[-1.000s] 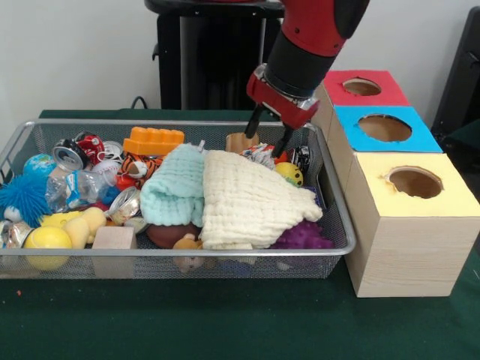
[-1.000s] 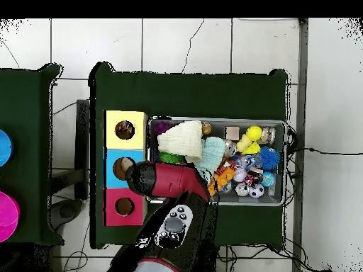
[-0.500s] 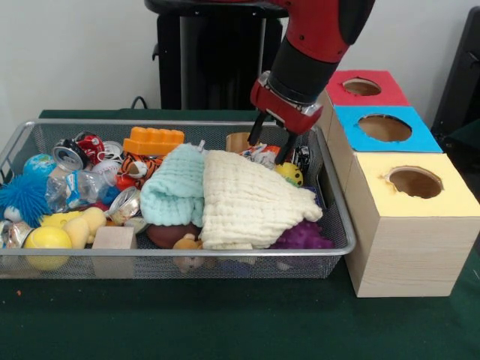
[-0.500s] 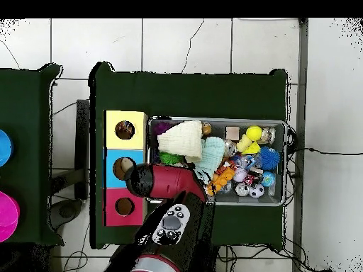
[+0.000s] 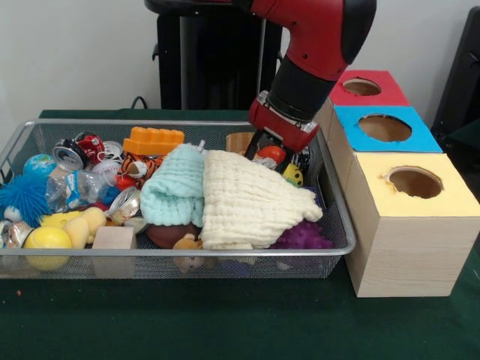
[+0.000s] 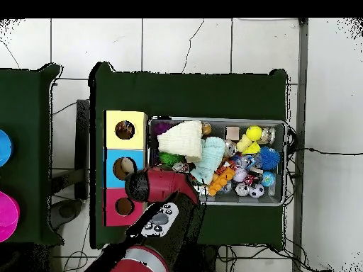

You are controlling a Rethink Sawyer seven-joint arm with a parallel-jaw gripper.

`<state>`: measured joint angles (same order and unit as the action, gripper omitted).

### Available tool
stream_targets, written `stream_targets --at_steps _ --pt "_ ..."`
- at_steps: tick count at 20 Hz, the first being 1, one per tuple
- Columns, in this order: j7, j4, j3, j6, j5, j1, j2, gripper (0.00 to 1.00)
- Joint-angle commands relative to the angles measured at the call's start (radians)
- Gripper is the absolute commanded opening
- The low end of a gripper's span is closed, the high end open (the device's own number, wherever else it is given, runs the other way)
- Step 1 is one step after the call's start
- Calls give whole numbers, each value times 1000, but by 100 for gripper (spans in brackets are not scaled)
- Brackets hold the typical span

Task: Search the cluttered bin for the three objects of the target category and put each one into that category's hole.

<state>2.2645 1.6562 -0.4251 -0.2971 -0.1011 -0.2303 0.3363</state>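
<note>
The wire bin [image 5: 180,253] is full of mixed items: a cream cloth [image 5: 251,199], a mint cloth [image 5: 172,187], an orange brick [image 5: 154,139], crushed cans [image 5: 71,154], a wooden block [image 5: 114,238] and yellow balls [image 5: 46,240]. My gripper [image 5: 270,152] is low in the bin's far right corner, open, its fingers either side of a small red and white object [image 5: 273,154]. A yellow ball [image 5: 292,175] lies just right of it. In the overhead view the arm [image 6: 159,188] covers the gripper and that corner of the bin [image 6: 283,161].
Three boxes stand right of the bin, with a red-topped hole [image 5: 361,86], a blue-topped hole [image 5: 384,127] and a yellow-topped hole [image 5: 415,182]. A purple spiky ball [image 5: 304,236] and a blue fuzzy ball [image 5: 22,196] also lie in the bin. The bin's wire wall is close to the gripper.
My gripper has come down from above the bin's far right corner into it, and now straddles the red and white object. The cloths and toys have not shifted.
</note>
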Motion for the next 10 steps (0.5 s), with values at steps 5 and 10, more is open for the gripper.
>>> stream_targets --at_steps 5,10 --pt "90 -18 116 -104 -33 85 -48 0" --pt "89 -57 82 -134 -18 64 -58 0"
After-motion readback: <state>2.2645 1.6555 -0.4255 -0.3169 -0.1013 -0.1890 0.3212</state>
